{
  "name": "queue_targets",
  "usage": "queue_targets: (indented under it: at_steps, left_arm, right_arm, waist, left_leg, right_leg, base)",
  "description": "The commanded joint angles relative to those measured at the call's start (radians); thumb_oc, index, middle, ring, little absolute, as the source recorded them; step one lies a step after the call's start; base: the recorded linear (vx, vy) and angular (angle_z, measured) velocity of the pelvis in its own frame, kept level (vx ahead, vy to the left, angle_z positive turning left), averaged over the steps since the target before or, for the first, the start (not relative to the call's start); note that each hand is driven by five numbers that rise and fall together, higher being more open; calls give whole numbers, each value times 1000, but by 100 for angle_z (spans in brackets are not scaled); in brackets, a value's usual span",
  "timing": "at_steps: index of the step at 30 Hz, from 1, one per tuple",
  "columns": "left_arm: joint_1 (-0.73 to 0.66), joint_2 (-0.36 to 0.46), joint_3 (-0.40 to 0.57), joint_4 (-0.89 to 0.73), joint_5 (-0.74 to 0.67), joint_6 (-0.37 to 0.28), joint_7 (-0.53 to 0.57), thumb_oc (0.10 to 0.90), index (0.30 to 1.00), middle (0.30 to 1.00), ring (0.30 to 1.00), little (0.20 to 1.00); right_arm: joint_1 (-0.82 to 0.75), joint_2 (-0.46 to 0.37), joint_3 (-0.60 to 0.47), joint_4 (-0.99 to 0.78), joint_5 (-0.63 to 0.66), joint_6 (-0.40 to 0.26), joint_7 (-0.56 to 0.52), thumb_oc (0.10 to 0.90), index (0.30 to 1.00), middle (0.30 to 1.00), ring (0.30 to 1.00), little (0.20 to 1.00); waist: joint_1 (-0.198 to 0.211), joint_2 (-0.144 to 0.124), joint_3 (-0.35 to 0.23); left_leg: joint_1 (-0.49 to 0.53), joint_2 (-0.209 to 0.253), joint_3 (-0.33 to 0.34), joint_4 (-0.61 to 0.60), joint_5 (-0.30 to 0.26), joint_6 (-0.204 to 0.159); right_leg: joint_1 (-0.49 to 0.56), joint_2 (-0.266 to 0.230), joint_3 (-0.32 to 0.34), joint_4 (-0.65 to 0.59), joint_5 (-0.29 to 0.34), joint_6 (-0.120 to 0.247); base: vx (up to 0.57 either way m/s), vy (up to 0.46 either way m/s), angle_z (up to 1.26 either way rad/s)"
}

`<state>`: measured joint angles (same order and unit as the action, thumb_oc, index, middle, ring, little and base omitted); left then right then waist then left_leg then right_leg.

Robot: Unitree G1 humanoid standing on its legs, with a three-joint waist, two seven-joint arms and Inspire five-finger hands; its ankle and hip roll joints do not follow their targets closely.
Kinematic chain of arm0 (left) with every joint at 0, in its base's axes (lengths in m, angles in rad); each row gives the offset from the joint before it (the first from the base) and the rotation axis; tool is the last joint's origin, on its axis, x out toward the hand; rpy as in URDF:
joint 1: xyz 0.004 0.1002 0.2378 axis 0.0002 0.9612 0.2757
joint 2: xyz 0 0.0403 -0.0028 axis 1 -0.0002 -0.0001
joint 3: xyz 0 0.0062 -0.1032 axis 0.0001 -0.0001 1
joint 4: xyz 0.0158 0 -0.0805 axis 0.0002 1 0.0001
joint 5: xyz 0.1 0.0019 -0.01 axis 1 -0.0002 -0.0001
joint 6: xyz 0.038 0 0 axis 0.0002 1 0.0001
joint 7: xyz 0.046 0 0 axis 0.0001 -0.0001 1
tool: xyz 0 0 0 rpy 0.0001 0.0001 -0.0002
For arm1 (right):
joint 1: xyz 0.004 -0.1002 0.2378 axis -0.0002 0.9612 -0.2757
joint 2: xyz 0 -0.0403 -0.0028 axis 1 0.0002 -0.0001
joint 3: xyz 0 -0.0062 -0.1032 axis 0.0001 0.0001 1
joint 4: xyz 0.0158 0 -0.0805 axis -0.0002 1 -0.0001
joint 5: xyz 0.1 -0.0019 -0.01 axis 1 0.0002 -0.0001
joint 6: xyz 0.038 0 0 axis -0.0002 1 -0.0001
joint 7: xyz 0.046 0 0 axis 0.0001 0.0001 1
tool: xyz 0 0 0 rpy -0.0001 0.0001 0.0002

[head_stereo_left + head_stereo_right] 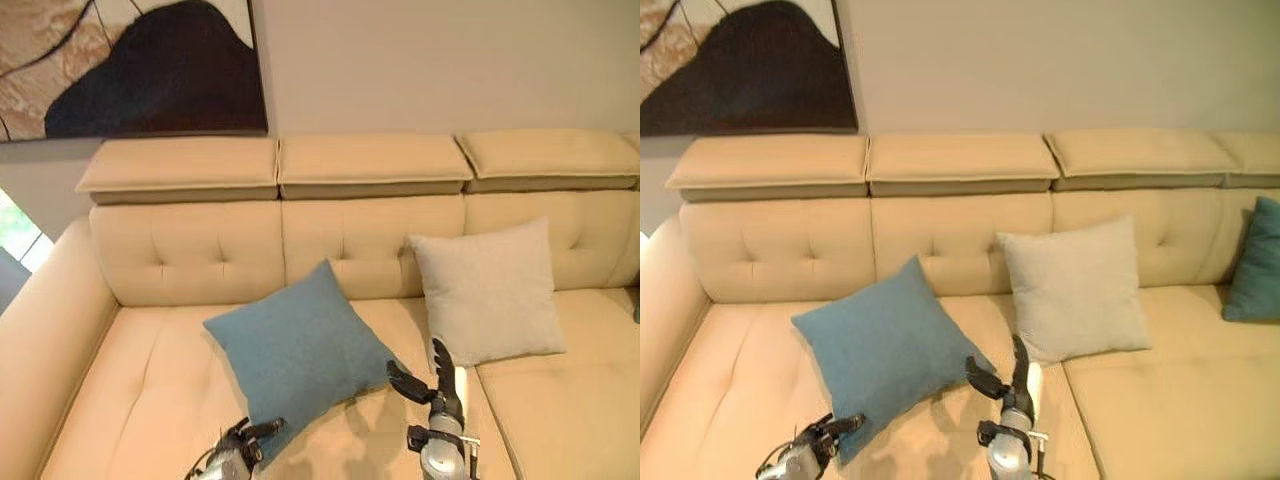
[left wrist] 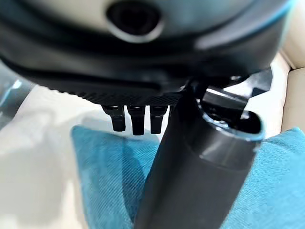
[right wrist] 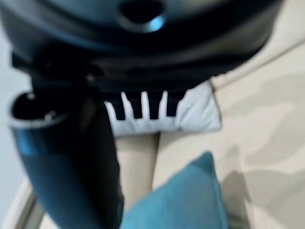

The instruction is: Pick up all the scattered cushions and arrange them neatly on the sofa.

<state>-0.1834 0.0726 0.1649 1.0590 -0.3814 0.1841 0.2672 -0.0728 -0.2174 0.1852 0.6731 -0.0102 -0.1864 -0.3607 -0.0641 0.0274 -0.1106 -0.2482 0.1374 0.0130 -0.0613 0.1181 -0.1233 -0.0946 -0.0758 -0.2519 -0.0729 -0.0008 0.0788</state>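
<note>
On the beige sofa [image 1: 150, 400], a blue cushion [image 1: 300, 350] leaning tilted on one corner near the middle of the seat, upper edge close to the tufted backrest. Just beside it, toward the robot's right, a cream cushion [image 1: 490, 290] propped upright against the backrest, lower edge on the seat beside the seam between two seat sections. Farther along at the robot's far right, a second blue cushion [image 1: 1258, 262] standing against the backrest, cut off by the edge of the right eye view.

Beside the blue cushion's lower corner, left hand [image 1: 245, 440] with fingers spread and relaxed, holding nothing; whether touching the fabric or just short of it cannot be told. From its own wrist view, straight fingers [image 2: 136, 119] pointing over the teal cloth without gripping.

Between the two nearer cushions, right hand [image 1: 435, 385] raised above the seat, fingers straight up and thumb stretched out toward the blue cushion, empty and apart from both cushions. From its wrist view, fingers [image 3: 143, 107] extended in a row in front of the cream cushion, a corner of the blue cushion lower down.

On the wall above the backrest, a dark abstract painting [image 1: 130, 65].
</note>
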Motion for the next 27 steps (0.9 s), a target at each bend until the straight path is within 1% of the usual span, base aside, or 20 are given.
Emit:
queue_targets:
  at_steps: [1, 2, 3, 4, 5, 6, 7, 8, 9, 10, 11, 12, 13, 15, 17, 18, 23, 24, 25, 27]
  left_arm:
    - [-230, 78, -23, 44, 69, 16, 61, 800, 900, 900, 900, 900]
    - [-262, 77, -39, 65, 69, -5, 67, 800, 900, 900, 900, 900]
    - [-310, 79, -36, 91, 49, -11, 78, 800, 900, 900, 900, 900]
    - [-357, 83, -31, 145, 38, -20, 86, 800, 900, 900, 900, 900]
    - [-370, 109, -4, 159, 10, -17, 110, 800, 900, 900, 900, 900]
    - [-409, 114, 5, 216, -1, -21, 116, 800, 900, 900, 900, 900]
    - [-438, 123, 5, 239, -12, -13, 124, 800, 900, 900, 900, 900]
    - [-476, 118, -2, 302, -24, -6, 126, 800, 900, 900, 900, 900]
    - [-512, 133, 0, 353, -38, -7, 123, 800, 900, 900, 900, 900]
    - [-533, 146, -2, 411, -56, -4, 116, 800, 900, 900, 900, 900]
    - [-567, 165, 2, 457, -72, -7, 109, 800, 900, 900, 900, 900]
    - [-621, 186, 9, 497, -104, -3, 87, 800, 900, 900, 900, 900]
    - [-623, 188, 10, 499, -104, -3, 86, 800, 900, 900, 900, 900]
    - [-651, 192, -9, 530, -90, -4, 81, 800, 900, 900, 900, 900]
    - [-693, 201, -26, 543, -74, -11, 102, 800, 900, 900, 900, 900]
    - [-762, 221, -32, 531, -80, -22, 136, 800, 900, 900, 900, 900]
    - [-801, 235, -42, 477, -82, -49, 155, 800, 900, 900, 900, 900]
    - [-809, 233, -48, 459, -75, -53, 150, 800, 900, 900, 900, 900]
    - [-809, 233, -48, 459, -75, -53, 150, 800, 900, 900, 900, 900]
    - [-808, 229, -48, 444, -70, -52, 143, 800, 900, 900, 900, 900]
  right_arm:
    - [-464, -238, -213, -39, 150, 127, 72, 800, 900, 900, 900, 900]
    - [-568, -246, -156, 95, 126, 117, 39, 800, 900, 900, 900, 900]
    - [-755, -292, -132, 233, 174, 159, 62, 800, 900, 900, 900, 900]
    - [-919, -289, -98, 351, 214, 168, 87, 800, 900, 900, 900, 900]
    - [-849, -368, -112, 359, 237, 174, 176, 800, 900, 900, 900, 900]
    - [-839, -379, -128, 338, 248, 138, 195, 800, 900, 900, 900, 900]
    - [-876, -365, -109, 378, 241, 119, 187, 800, 900, 900, 900, 900]
    - [-948, -336, -73, 424, 229, 86, 166, 800, 900, 900, 900, 900]
    - [-996, -311, -42, 459, 228, 62, 154, 800, 900, 900, 900, 900]
    - [-1049, -277, -10, 485, 230, 60, 155, 800, 900, 900, 900, 900]
    - [-1095, -255, 1, 507, 242, 55, 163, 800, 900, 900, 900, 900]
    - [-1144, -204, -7, 556, 282, 54, 181, 800, 900, 900, 900, 900]
    - [-1147, -203, -7, 558, 282, 54, 181, 800, 900, 900, 900, 900]
    - [-1182, -175, -15, 615, 308, 53, 190, 800, 900, 900, 900, 900]
    - [-1184, -164, -18, 639, 314, 51, 208, 800, 900, 900, 900, 900]
    - [-1180, -148, -28, 629, 328, 52, 229, 800, 900, 900, 900, 900]
    - [-1158, -141, -34, 621, 332, 66, 250, 800, 900, 900, 900, 900]
    - [-1138, -133, -32, 636, 332, 84, 290, 800, 900, 900, 900, 900]
    - [-1138, -134, -33, 636, 332, 84, 290, 800, 900, 900, 900, 900]
    - [-1110, -123, -36, 629, 339, 95, 340, 800, 900, 900, 900, 900]
  waist:
    - [46, -26, 21]
    - [45, -21, 30]
    - [48, -16, 42]
    - [51, -13, 50]
    - [46, -9, 59]
    - [38, -5, 68]
    - [39, -4, 72]
    - [42, 0, 87]
    - [42, 2, 101]
    - [39, 1, 114]
    - [35, -1, 126]
    - [27, -4, 148]
    - [26, -5, 149]
    - [21, -8, 163]
    - [19, -12, 168]
    - [21, -16, 175]
    - [32, -18, 202]
    - [40, -16, 215]
    - [40, -16, 215]
    - [46, -14, 223]
  left_leg:
    - [-2, -11, -23, -26, -45, -19]
    - [-32, -14, -23, -26, -36, -20]
    - [-53, -15, -15, -26, -26, -22]
    - [-77, -21, -19, -26, -19, -22]
    - [-95, -24, -12, -26, -14, -20]
    - [-109, -25, -7, -26, -14, -18]
    - [-117, -26, -4, -26, -13, -17]
    - [-131, -28, 2, -26, -8, -16]
    - [-140, -27, 8, -26, -5, -16]
    - [-146, -25, 15, -26, -2, -15]
    - [-150, -24, 22, -26, -1, -14]
    - [-165, -21, 32, -26, 4, -14]
    - [-166, -21, 32, -26, 4, -14]
    - [-187, -26, 34, -26, 11, -15]
    - [-206, -31, 31, -26, 16, -15]
    - [-221, -36, 24, -26, 17, -14]
    - [-232, -45, 12, -26, 20, -12]
    - [-235, -46, 9, -26, 24, -12]
    - [-235, -47, 9, -26, 24, -12]
    - [-236, -48, 6, -26, 26, -11]
  right_leg:
    - [4, -12, -51, -14, -71, 15]
    - [-30, -15, -49, -14, -59, 19]
    - [-53, -19, -44, -14, -49, 23]
    - [-74, -20, -47, -14, -40, 26]
    - [-98, -23, -39, -14, -34, 30]
    - [-116, -24, -27, -14, -32, 32]
    - [-122, -26, -22, -14, -29, 32]
    - [-136, -28, -14, -14, -23, 33]
    - [-148, -29, -7, -14, -20, 35]
    - [-159, -30, 1, -14, -15, 39]
    - [-166, -29, 10, -14, -12, 42]
    - [-184, -30, 18, -14, -5, 50]
    - [-185, -30, 19, -14, -5, 50]
    - [-203, -35, 14, -14, 0, 57]
    - [-218, -40, 5, -14, 4, 62]
    - [-225, -44, -3, -14, 5, 66]
    - [-228, -50, -15, -14, 9, 72]
    - [-227, -53, -20, -14, 11, 76]
    - [-227, -53, -20, -14, 11, 76]
    - [-223, -55, -23, -14, 11, 77]
  base:
    - [-179, -9, 46]
    - [-182, 51, 13]
    - [-166, 91, -17]
    - [-129, 118, -44]
    - [-102, 118, -17]
    - [-54, 116, 4]
    - [-57, 122, 10]
    - [-55, 119, 0]
    - [-79, 127, -14]
    - [-55, 100, -23]
    - [-81, 117, -24]
    - [-59, 80, -26]
    - [-57, 82, -19]
    - [-33, 58, -1]
    - [-44, 45, 6]
    - [-36, 26, 9]
    - [-34, 16, 3]
    - [-40, 19, 4]
    - [-35, 20, 8]
    - [-18, 11, 9]
